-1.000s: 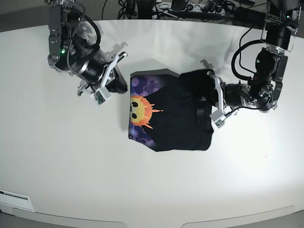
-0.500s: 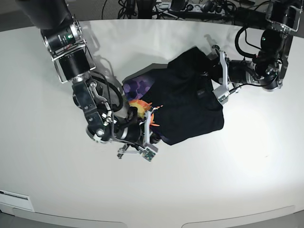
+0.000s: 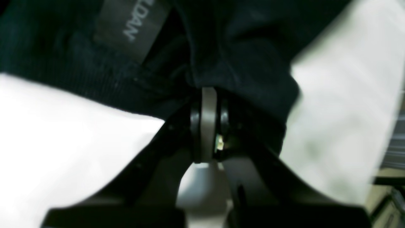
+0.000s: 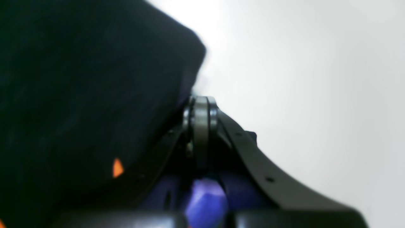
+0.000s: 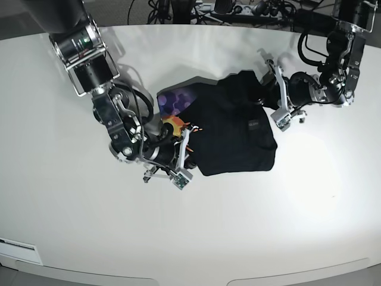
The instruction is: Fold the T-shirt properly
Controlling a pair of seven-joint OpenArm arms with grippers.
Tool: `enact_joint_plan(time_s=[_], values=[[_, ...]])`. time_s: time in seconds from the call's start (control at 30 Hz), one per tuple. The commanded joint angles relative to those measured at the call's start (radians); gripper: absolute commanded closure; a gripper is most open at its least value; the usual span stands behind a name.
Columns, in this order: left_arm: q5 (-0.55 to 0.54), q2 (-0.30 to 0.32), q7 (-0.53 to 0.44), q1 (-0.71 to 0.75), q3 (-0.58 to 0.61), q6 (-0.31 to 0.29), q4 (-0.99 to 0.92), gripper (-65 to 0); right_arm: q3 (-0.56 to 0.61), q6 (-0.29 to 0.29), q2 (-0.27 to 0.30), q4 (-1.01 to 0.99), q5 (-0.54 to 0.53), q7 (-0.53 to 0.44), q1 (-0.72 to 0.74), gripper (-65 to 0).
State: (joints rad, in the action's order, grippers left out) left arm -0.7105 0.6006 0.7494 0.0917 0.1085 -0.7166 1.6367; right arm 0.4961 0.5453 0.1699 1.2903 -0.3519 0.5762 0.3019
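The black T-shirt [image 5: 235,128] lies bunched at the middle of the white table [image 5: 297,208]. Its purple honeycomb print [image 5: 174,102] and orange sun face [image 5: 174,124] show at its left side. My right gripper [image 5: 189,156] is shut on the shirt's front-left edge; in the right wrist view the pads [image 4: 201,107] pinch black cloth [image 4: 88,95] with purple print [image 4: 205,199] below. My left gripper [image 5: 264,95] is shut on the shirt's back-right part; in the left wrist view its pads [image 3: 207,98] clamp black cloth [image 3: 246,53] near the grey neck label [image 3: 129,28].
Cables and a power strip [image 5: 238,8] lie beyond the table's far edge. The right arm's links [image 5: 89,56] stand over the table's left part, the left arm's [image 5: 342,53] over the back right. The table's front edge [image 5: 190,280] runs along the bottom.
Over the last second my right arm moved lower with its gripper already shut on the shirt's front-left edge. The left gripper drew the shirt's right side up and toward the back.
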Motion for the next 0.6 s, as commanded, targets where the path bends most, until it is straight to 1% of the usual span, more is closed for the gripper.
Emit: enact_joint_plan(time_s=[0.0, 0.1, 0.23, 0.3, 0.37, 0.4, 0.5, 0.57], values=[[0.089, 0.018, 0.018, -0.007, -0.007, 0.018, -0.021, 0.0, -0.021, 0.003, 0.022, 0.045, 0.012, 0.030, -0.040, 0.0], [0.172, 0.018, -0.110, -0.033, -0.007, 0.018, -0.093, 0.0, -0.101, -0.016, 0.053, 0.172, 0.012, 0.047, -0.195, 0.0], [0.240, 0.015, -0.323, -0.101, -0.006, 0.018, -0.203, 0.0, -0.217, -0.049, 0.055, 0.344, 0.011, 0.068, -0.401, 0.0], [0.261, 0.008, -0.435, -0.139, -0.006, 0.018, -0.248, 0.0, -0.252, -0.072, 0.054, 0.427, 0.011, 0.067, -0.500, 0.0], [0.283, -0.014, -0.526, -0.179, -0.006, 0.018, -0.291, 0.0, -0.262, -0.084, 0.052, 0.508, 0.016, 0.068, -0.587, 0.0], [0.297, -0.032, -0.550, -0.202, -0.006, 0.018, -0.312, 0.0, -0.261, -0.098, 0.047, 0.546, 0.032, 0.068, -0.626, 0.0], [0.299, -0.098, -0.547, -0.270, -0.006, 0.018, -0.366, 0.0, -0.262, -0.133, -0.003, 0.641, 0.096, 0.064, -0.714, 0.0], [0.299, -0.147, -0.547, -0.301, -0.006, 0.018, -0.385, 0.0, -0.262, -0.137, -0.037, 0.681, 0.105, 0.064, -0.743, 0.0]])
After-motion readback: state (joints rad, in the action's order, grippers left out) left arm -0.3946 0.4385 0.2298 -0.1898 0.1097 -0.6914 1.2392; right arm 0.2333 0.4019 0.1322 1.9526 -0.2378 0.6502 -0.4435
